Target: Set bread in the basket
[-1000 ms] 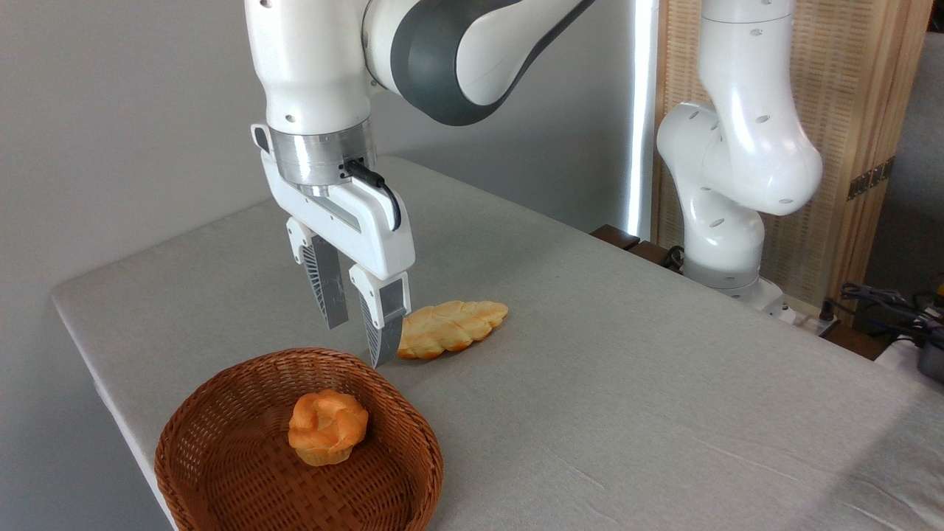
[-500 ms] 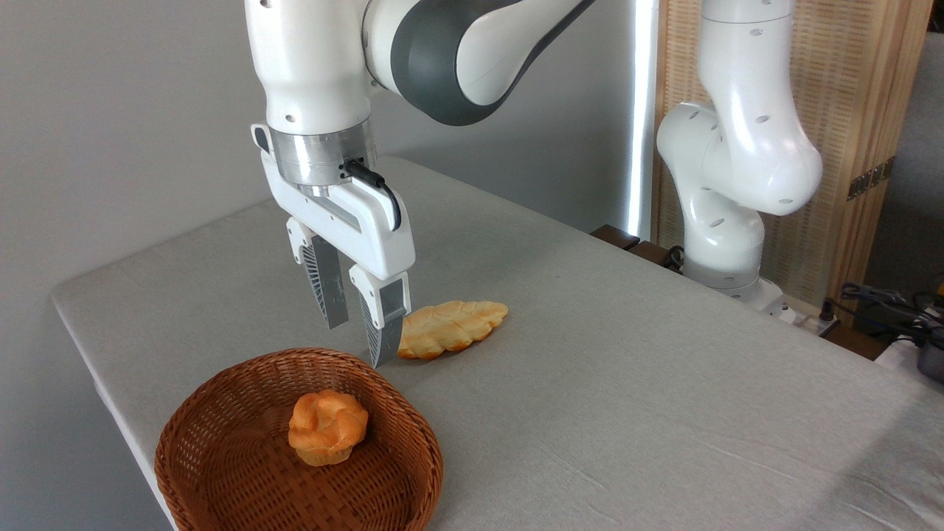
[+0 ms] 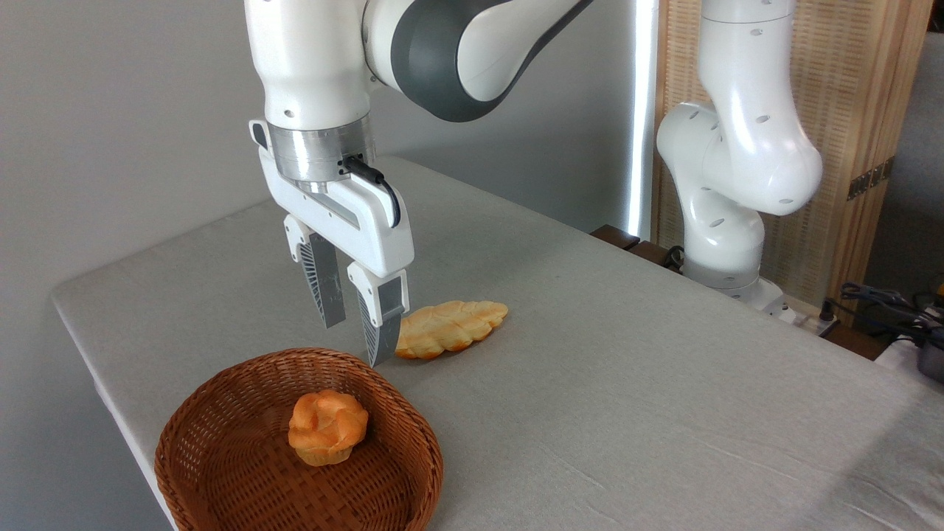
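One bread (image 3: pixel 451 329) lies flat on the grey cloth-covered table (image 3: pixel 627 383), just beyond one wicker basket (image 3: pixel 413 479), which cradles one small orange bun (image 3: pixel 327 428). One gripper (image 3: pixel 354 341) hangs above the basket's far rim, fingers fully spread, pinching nothing. Grey wall left, slatted wood screen (image 3: pixel 848 110) right; no writing readable

I see the arm (image 3: pixel 737 147): glossy white rounded shells | dark grey band at the upper joint | small round holes dotting the links | brushed silver wrist ring | short black cable looping from the ring | white gripper (image 3: pixel 352 341) body | grey ribbed fingers (image 3: pixel 327 284) with white mounts
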Robot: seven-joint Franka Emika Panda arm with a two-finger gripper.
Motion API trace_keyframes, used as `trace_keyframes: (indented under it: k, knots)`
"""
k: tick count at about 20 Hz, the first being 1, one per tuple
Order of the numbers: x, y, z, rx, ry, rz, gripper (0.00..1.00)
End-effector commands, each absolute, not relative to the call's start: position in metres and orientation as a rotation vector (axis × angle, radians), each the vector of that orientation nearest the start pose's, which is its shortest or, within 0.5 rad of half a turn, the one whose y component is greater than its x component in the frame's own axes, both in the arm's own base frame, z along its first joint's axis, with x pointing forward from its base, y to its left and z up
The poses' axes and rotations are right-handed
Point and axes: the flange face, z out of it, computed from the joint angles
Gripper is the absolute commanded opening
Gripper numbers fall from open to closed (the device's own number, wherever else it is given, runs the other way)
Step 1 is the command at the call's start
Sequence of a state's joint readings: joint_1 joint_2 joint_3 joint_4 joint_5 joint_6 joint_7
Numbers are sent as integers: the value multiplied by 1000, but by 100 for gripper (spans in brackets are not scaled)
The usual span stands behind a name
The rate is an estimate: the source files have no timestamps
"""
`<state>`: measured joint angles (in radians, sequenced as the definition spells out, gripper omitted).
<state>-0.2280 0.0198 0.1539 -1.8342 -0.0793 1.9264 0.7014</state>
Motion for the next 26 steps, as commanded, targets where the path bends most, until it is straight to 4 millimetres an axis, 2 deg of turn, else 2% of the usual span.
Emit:
trace_keyframes:
  k: [1, 5, 11, 14, 18, 21, 26]
  knots:
    - [571, -48, 523, -2955, 1170, -136, 100]
    - [557, -52, 527, -2954, 1190, -143, 100]
    - [512, -60, 522, -2921, 1326, -124, 100]
    - [500, -74, 511, -2906, 1385, -88, 100]
    - [487, -103, 488, -2865, 1484, -25, 100]
    - [481, -110, 469, -2828, 1556, -12, 100]
    - [480, -113, 453, -2804, 1602, 12, 100]
